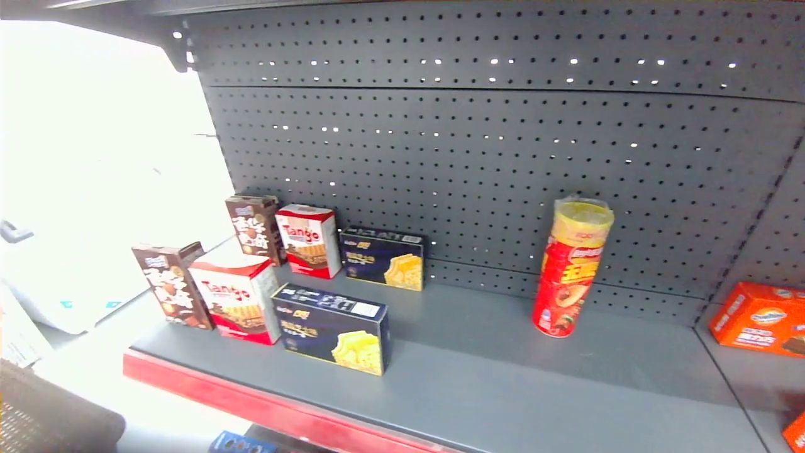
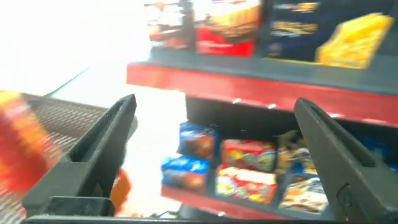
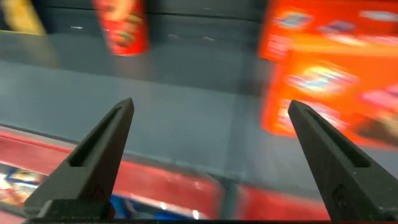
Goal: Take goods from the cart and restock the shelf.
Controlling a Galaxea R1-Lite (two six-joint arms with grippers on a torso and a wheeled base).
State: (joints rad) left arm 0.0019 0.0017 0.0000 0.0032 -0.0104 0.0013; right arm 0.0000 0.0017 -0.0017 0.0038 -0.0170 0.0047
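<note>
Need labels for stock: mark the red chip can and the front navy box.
red chip can (image 1: 570,277), head view, middle of its red body.
front navy box (image 1: 330,335), head view, its front face.

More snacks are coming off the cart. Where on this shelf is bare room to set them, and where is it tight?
The widest bare stretch of shelf lies between the dark blue boxes and the red can. A narrower patch sits between the can and the orange box. The left end is crowded: six boxes in two rows.
</note>
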